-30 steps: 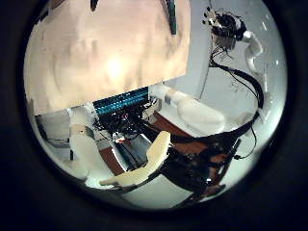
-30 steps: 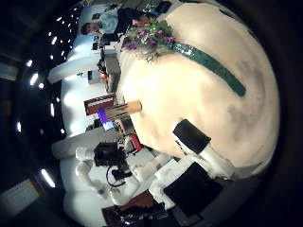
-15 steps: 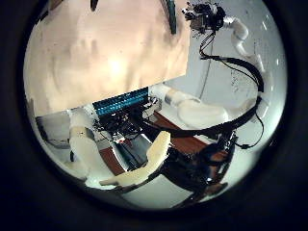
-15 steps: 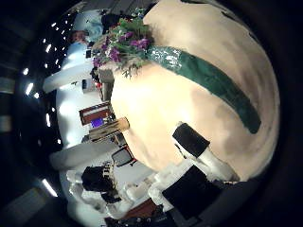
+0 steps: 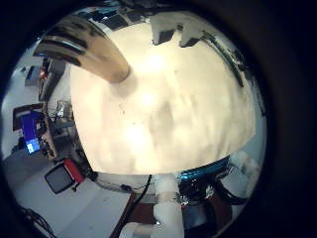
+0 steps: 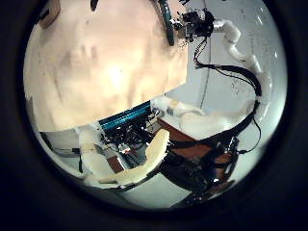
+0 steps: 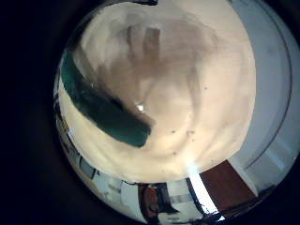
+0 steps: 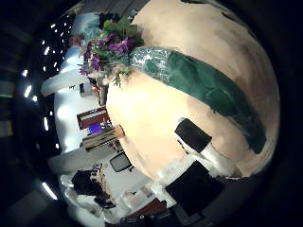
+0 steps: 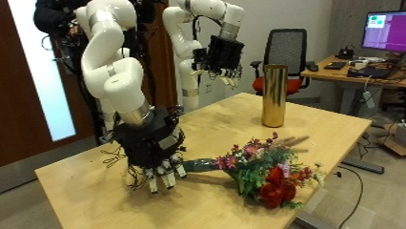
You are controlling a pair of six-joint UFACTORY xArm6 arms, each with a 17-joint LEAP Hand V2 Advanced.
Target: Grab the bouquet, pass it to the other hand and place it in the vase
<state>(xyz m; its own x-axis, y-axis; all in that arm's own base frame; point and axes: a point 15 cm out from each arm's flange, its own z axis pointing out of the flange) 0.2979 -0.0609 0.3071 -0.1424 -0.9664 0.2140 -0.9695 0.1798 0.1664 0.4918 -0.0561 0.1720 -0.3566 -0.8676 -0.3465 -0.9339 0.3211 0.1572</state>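
The bouquet [image 9: 269, 176], red, pink and purple flowers with a dark green wrapped stem [image 9: 203, 164], lies on the wooden table [image 9: 215, 129] near its front edge. My right hand [image 9: 156, 153] hangs over the stem's end, fingers straight and pointing down, holding nothing. The right thumb side palm view shows the green wrap [image 8: 204, 85] and the flowers [image 8: 106, 52] close by; the wrap [image 7: 103, 112] also shows in the right little finger side view. A tall gold vase [image 9: 273, 95] stands upright at the table's far side, also seen as the vase [image 5: 94, 55]. My left hand [image 9: 229, 53] hangs open in the air beside it.
An office chair [image 9: 291, 52] and a desk with a monitor [image 9: 385, 33] stand behind the table. The table's front edge runs just past the flowers. In the left thumb side view the right hand [image 6: 197, 21] shows at the table's edge.
My right hand has come down closer to the bouquet, whose wrap now fills more of its thumb side view. My left hand has shifted only slightly.
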